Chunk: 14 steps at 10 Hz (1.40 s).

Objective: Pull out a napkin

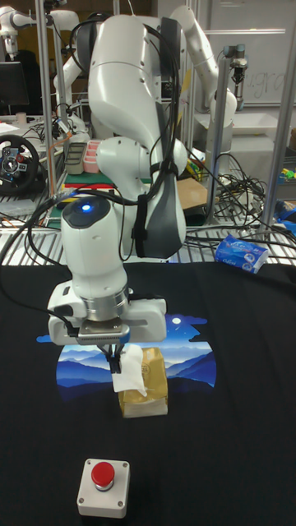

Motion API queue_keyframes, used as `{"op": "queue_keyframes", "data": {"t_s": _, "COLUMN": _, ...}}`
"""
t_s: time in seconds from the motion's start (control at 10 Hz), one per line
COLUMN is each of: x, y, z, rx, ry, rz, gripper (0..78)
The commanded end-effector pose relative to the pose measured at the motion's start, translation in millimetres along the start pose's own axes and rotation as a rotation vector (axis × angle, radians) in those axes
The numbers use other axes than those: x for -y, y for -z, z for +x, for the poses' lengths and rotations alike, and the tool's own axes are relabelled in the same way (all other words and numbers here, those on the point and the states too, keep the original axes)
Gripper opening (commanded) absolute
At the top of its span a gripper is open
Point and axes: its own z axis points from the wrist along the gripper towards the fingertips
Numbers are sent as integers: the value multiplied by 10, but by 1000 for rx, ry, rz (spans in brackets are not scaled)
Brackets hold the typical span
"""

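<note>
A tan napkin pack lies on the black table over a blue mountain print. A white napkin sticks up out of its top, crumpled and partly drawn out to the left. My gripper hangs directly above the pack's left side, its dark fingers at the left edge of the napkin. The white arm rises behind it.
A grey box with a red button sits near the front edge. A blue tissue packet lies at the table's far right edge. The blue mountain print spreads around the pack. Shelving, cables and other robots crowd the background.
</note>
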Motion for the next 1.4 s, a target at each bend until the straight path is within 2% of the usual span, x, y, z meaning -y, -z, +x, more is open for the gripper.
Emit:
{"op": "queue_keyframes", "data": {"t_s": 0.1, "x": -2, "y": 7, "z": 16, "rx": 6, "ry": 3, "rz": -1, "gripper": 0}}
{"op": "queue_keyframes", "data": {"t_s": 0.4, "x": -3, "y": 6, "z": 17, "rx": 11, "ry": 1, "rz": 3, "gripper": 0}}
{"op": "queue_keyframes", "data": {"t_s": 0.5, "x": -3, "y": 6, "z": 18, "rx": 11, "ry": -3, "rz": 19, "gripper": 0}}
{"op": "queue_keyframes", "data": {"t_s": 0.7, "x": -5, "y": 2, "z": 30, "rx": 13, "ry": 3, "rz": 72, "gripper": 0}}
{"op": "queue_keyframes", "data": {"t_s": 1.2, "x": -6, "y": 1, "z": 33, "rx": 6, "ry": 24, "rz": 58, "gripper": 0}}
{"op": "queue_keyframes", "data": {"t_s": 1.4, "x": -6, "y": 1, "z": 33, "rx": -11, "ry": 25, "rz": 59, "gripper": 0}}
